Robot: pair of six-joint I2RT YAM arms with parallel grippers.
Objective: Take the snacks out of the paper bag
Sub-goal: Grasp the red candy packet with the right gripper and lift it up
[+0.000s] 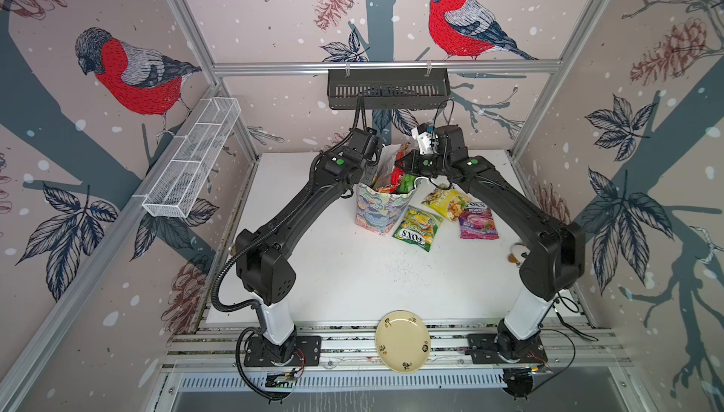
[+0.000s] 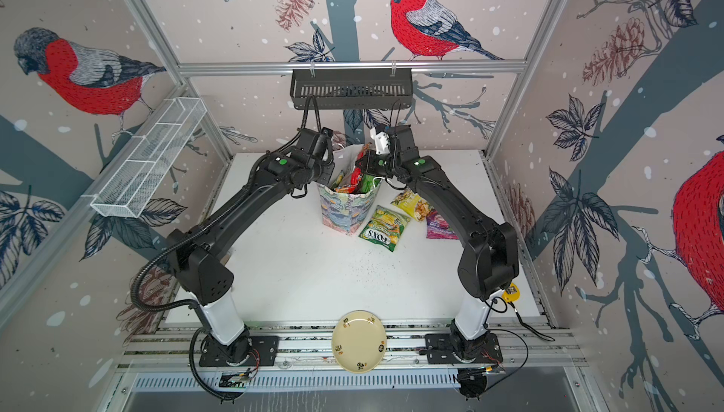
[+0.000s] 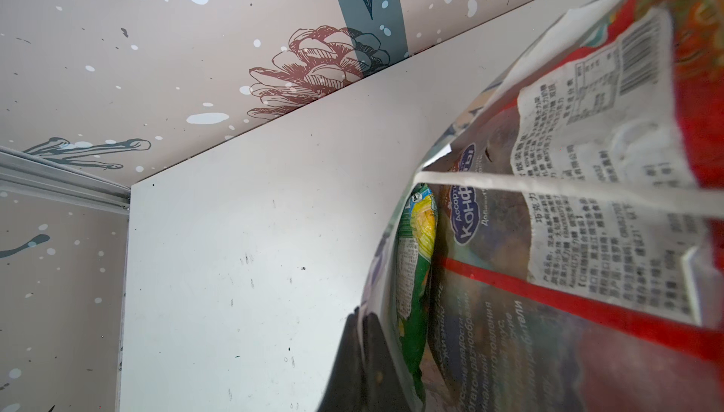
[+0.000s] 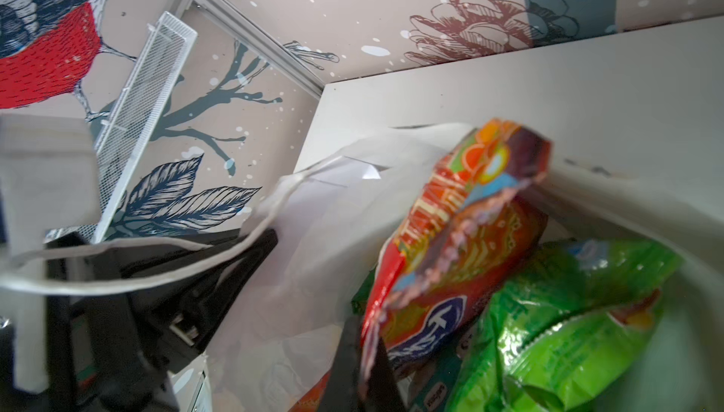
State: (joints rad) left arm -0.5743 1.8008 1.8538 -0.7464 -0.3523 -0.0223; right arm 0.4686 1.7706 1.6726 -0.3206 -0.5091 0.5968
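The paper bag (image 1: pixel 378 212) stands upright toward the far middle of the white table (image 1: pixel 333 273), mouth open and crammed. Tallest in it is the large red packet (image 1: pixel 396 174), its top well above the rim and leaning toward the far side. The right gripper (image 4: pixel 362 326) hangs over the bag's mouth with its jaws clamped on that packet's crimped side edge, as the right wrist view shows. Just right of the red one, down inside, sits a crumpled bright green packet (image 4: pixel 568 312), and a sliver of teal packet (image 4: pixel 431 394) shows low between them (too little of it to read).

The left gripper (image 3: pixel 362 312) is at the bag's left rim, jaws together, and the paper wall's edge runs straight into the pinch, so it grips the bag itself. Against the inside of that left wall a green-and-yellow packet (image 3: pixel 417 257) stands on end, pressed beside the red packet's printed back. One white cord handle (image 3: pixel 548 188) is drawn across the red packet in that view.

Three snacks already lie flat on the table to the right of the bag. A green FOX'S packet (image 1: pixel 417 230) is just beside the bag's base. A yellow packet (image 1: pixel 446 202) lies farther right, under the right arm, and its corner touches a purple packet (image 1: pixel 478 224) lying nearer and right of it.

A cream plate (image 1: pixel 401 341) lies on the near rails, well apart from the bag.
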